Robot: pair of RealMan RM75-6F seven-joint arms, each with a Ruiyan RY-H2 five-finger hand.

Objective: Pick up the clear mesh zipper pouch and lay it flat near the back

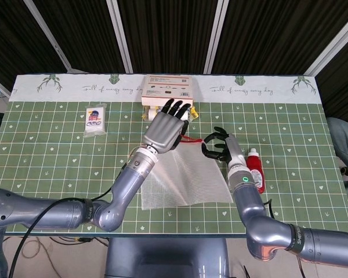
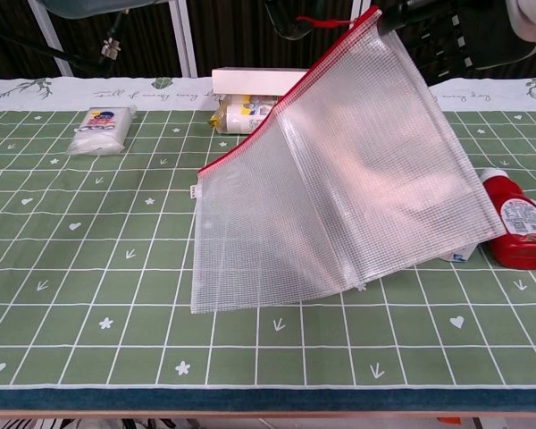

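Note:
The clear mesh zipper pouch (image 1: 185,179) with a red zipper edge hangs tilted, its right top corner raised high and its lower edge (image 2: 277,299) still on the green mat. My right hand (image 1: 214,145) pinches that raised corner; in the chest view only part of the right hand (image 2: 482,31) shows at the top right edge. My left hand (image 1: 164,128) hovers over the pouch's upper left side with fingers spread, holding the red pull cord. The cord (image 2: 326,20) stretches from the zipper end to my left hand.
A white carton (image 2: 259,79) sits at the back centre with a yellow-white packet (image 2: 241,114) in front of it. A white sachet (image 2: 103,130) lies back left. A red bottle (image 2: 518,223) lies right of the pouch, and a small box (image 2: 456,256) peeks from under it.

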